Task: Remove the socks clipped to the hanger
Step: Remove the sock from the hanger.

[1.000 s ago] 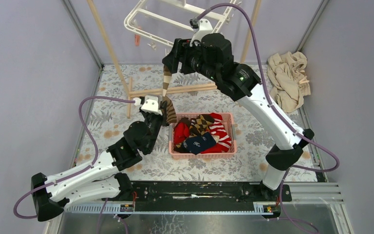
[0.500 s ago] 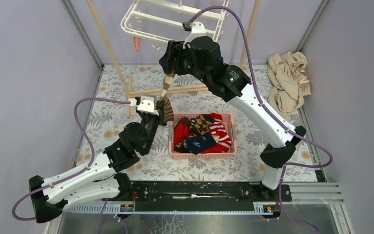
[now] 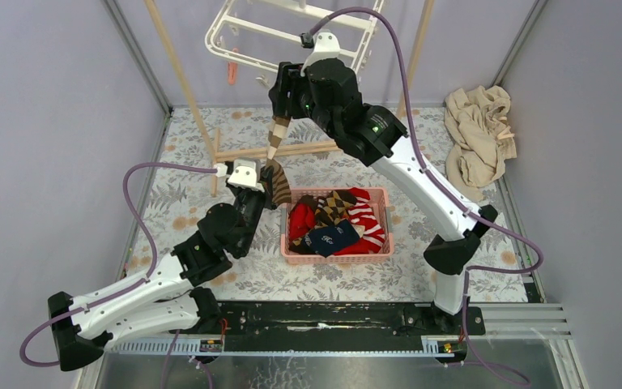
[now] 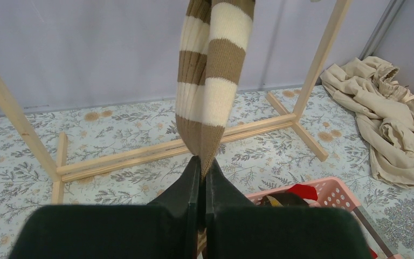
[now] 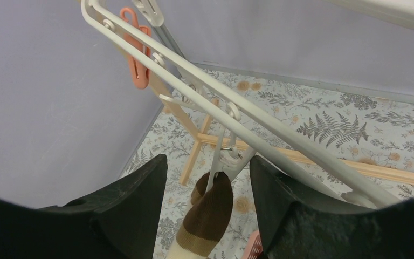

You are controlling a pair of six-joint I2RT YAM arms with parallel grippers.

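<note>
Workspace: floral-covered table [image 3: 170, 154] with the white plastic hanger [image 5: 302, 152] suspended high at the far side, above the wooden pole frame [image 4: 156, 154]. One brown-and-cream striped sock [image 4: 213, 81] hangs from the hanger. Its top end is caught in a small grey clip [image 5: 223, 154] dangling from a ring on one of the bars, and its body runs steeply down and slightly left towards the left arm. Left gripper [image 4: 201, 162]: jaws closed to a thin slit, pinching the striped sock partway along, with its lower part hanging below the pinch, and the fabric above the pinch looks pulled straight. Right gripper [image 5: 206, 164]: raised to the hanger, with its two black fingers [image 5: 140, 186] standing well apart on either side of the grey clip and the sock's top, gripping nothing. I cannot tell whether either finger touches the clip. An orange clip [image 5: 135, 59] hangs further along the same bar, with nothing in it. Pink basket [image 3: 336, 258]: on the table between the two arms, just right of the left gripper, holding a heap of loose socks [image 3: 348, 223] in red, navy and argyle. A crumpled beige cloth [image 3: 478, 134] lies at the far right edge of the table, well apart from the basket.
</note>
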